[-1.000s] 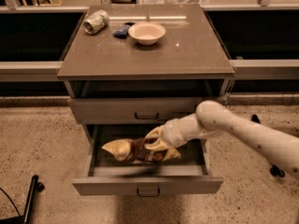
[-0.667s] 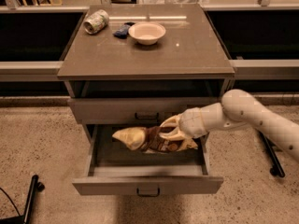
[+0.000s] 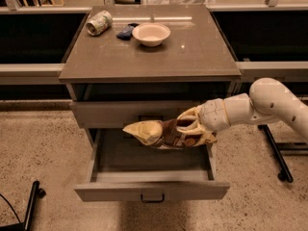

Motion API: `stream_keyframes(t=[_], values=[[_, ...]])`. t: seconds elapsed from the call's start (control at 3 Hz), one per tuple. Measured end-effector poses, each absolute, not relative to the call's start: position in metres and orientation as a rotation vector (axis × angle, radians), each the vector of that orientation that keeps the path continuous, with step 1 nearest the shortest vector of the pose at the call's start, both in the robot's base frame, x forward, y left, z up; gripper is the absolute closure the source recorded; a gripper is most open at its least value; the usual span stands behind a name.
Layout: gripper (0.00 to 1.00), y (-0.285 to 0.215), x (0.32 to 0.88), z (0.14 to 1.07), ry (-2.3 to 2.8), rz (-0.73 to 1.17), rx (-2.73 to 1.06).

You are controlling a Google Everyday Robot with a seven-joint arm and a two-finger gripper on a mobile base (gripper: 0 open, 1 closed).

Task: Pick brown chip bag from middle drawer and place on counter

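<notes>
Step in hand read as the carry leg: the end effector [image 3: 190, 129] was pinched shut on the brown chip bag [image 3: 161, 134], fingers [image 3: 188, 115] wrapped over and under its dark middle, near the arm-side end. The tan end jutted out sideways, away from the arm. The bag hung in the air, clear of the middle drawer [image 3: 151, 190], which sat open directly below the end effector. The closed drawer front [image 3: 110, 117] was right behind it. The tabletop [image 3: 192, 57] was above and behind the end effector, so my read was that the next move needed a lift past the slab's front lip, then a reach inward and a release. The near half straight above looked bare. The bowl [image 3: 151, 33], can [image 3: 99, 22] and small blue packet [image 3: 126, 31] sat well up and back from the end effector, toward the far side. Risk as I judged it: the free end could catch the lip on the way up.
</notes>
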State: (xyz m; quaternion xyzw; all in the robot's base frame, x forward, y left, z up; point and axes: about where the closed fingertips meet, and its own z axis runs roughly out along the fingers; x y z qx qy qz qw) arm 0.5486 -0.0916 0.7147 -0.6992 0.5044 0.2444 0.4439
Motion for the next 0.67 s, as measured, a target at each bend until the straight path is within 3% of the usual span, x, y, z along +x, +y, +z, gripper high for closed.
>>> stream_keyframes(t=[0.67], values=[[1.0, -0.148, 0.572, 0.782, 1.285, 0.27, -1.869]])
